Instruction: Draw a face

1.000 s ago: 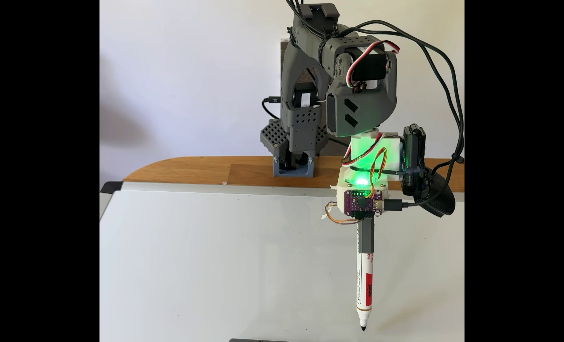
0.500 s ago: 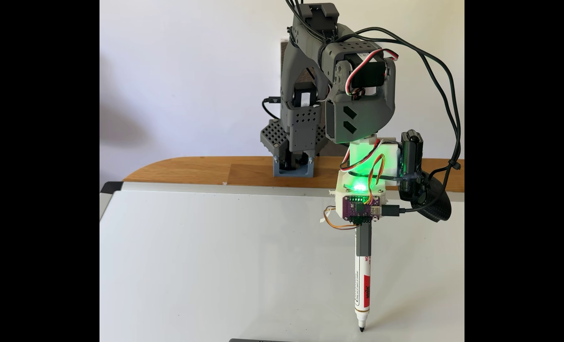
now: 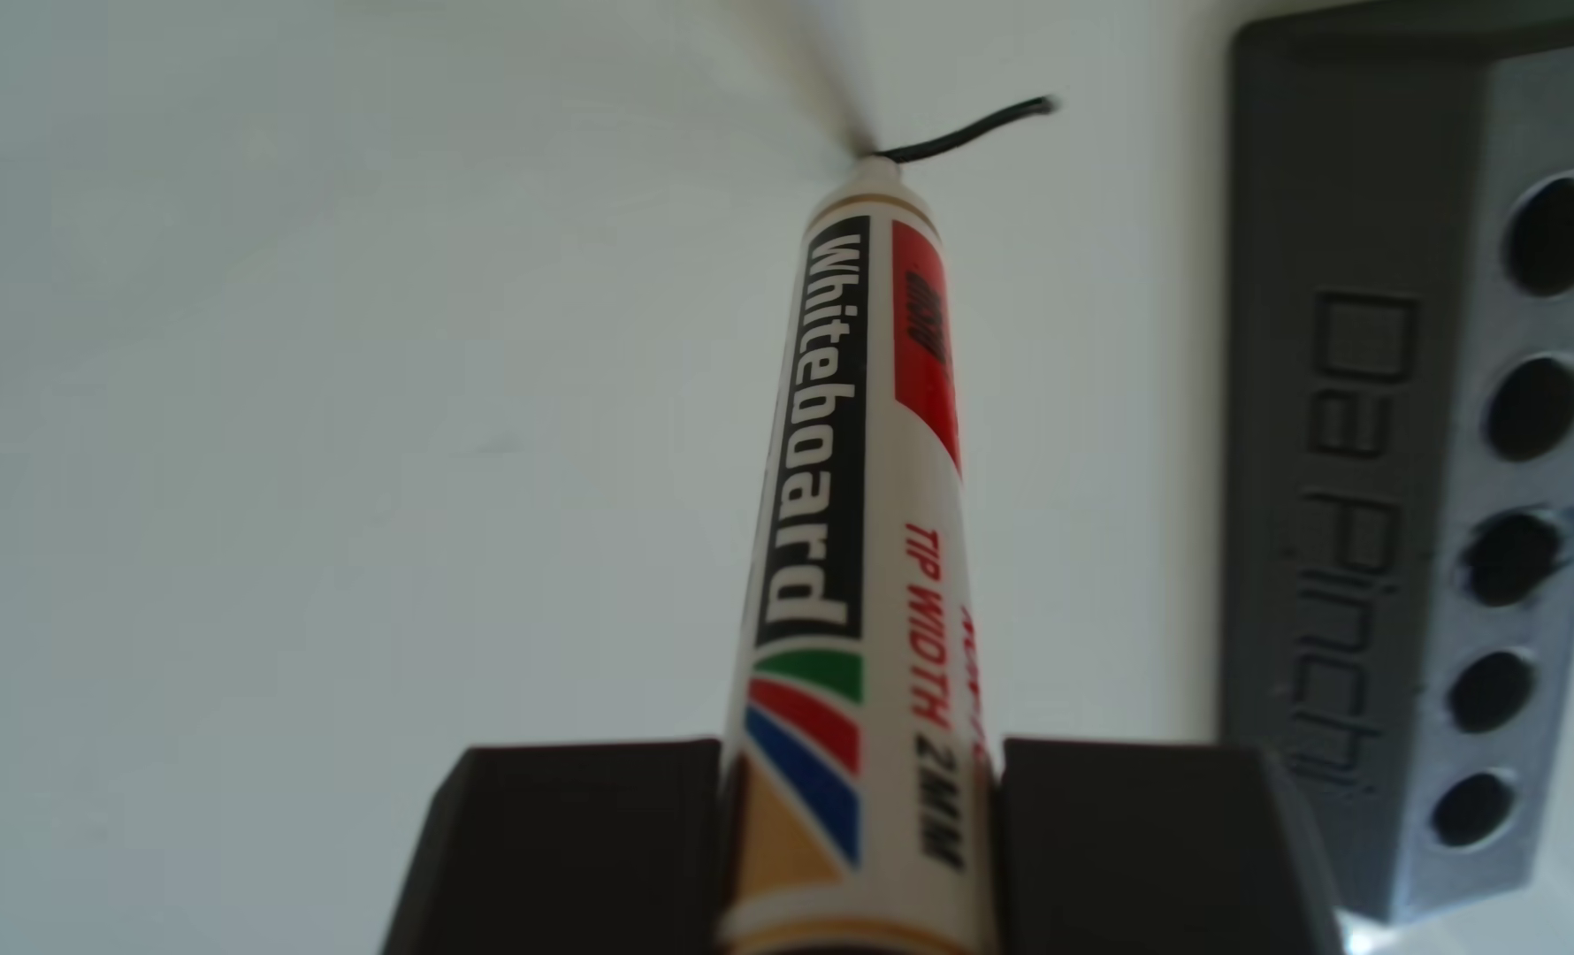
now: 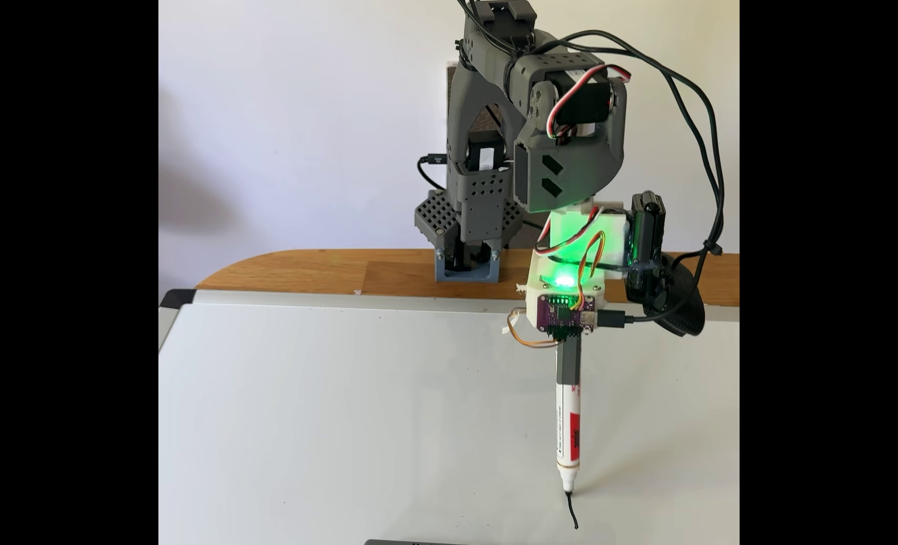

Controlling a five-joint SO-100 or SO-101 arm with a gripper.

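Note:
A white whiteboard marker (image 4: 567, 429) with a red label points down at the whiteboard (image 4: 331, 419), its black tip touching the surface. A short black line (image 4: 572, 511) runs from the tip toward the board's near edge. A grey sleeve under the arm's white mount, which carries a purple circuit board and a green light, holds the marker; that is my gripper (image 4: 567, 367). In the other view, two dark jaws of the gripper (image 3: 861, 762) sit tight on either side of the marker (image 3: 848, 477). There the black line (image 3: 967, 129) trails right from the tip across the whiteboard (image 3: 306, 367).
A grey block with a row of round holes and raised lettering (image 3: 1371, 459) lies on the board just right of the marker in the other view; a sliver of a grey thing (image 4: 415, 542) shows at the fixed view's bottom edge. The arm's base (image 4: 468, 262) is clamped to the wooden table behind the board.
The marker tip has moved up and slightly left in the fixed view, away from the near edge, leaving a short black stroke where there was only a dot.

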